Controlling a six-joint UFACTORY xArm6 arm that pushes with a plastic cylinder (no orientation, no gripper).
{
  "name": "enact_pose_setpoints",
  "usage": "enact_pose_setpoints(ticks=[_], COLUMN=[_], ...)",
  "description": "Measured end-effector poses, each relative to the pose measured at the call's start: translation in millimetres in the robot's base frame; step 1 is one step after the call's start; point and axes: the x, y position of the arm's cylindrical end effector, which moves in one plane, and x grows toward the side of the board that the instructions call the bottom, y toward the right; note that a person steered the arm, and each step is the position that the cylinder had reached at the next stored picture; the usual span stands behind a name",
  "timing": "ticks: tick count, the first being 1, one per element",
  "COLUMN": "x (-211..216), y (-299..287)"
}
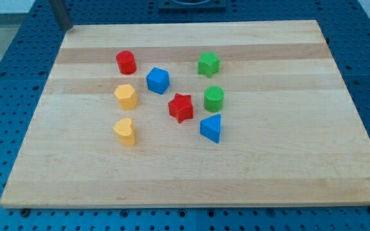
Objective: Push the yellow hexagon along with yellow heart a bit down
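My tip (pixel 69 27) sits off the board's (pixel 300 179) top-left corner, bare, touching no block, well apart from all. Yellow hexagon (pixel 126 96) at 5 o'clock from it; yellow heart (pixel 125 131) near, at hexagon's 6 o'clock.

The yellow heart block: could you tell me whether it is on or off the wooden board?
On: the yellow heart block rests on the wooden board.

On the bench (pixel 300 167), the yellow hexagon (pixel 126 96) lies just beyond the yellow heart (pixel 125 131), the red cylinder (pixel 126 62) farther still. The blue cube (pixel 158 80) and red star (pixel 180 107) lie to their right; my tip (pixel 69 27) stands at the far left corner.
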Motion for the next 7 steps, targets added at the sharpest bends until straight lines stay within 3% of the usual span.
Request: enact_pose_setpoints(ticks=[2,3,4,5,6,7], x=[113.4,112.1,112.3,114.8,164.8,173.9], y=[6.3,13.5,87.6,103.0,116.4,139.9])
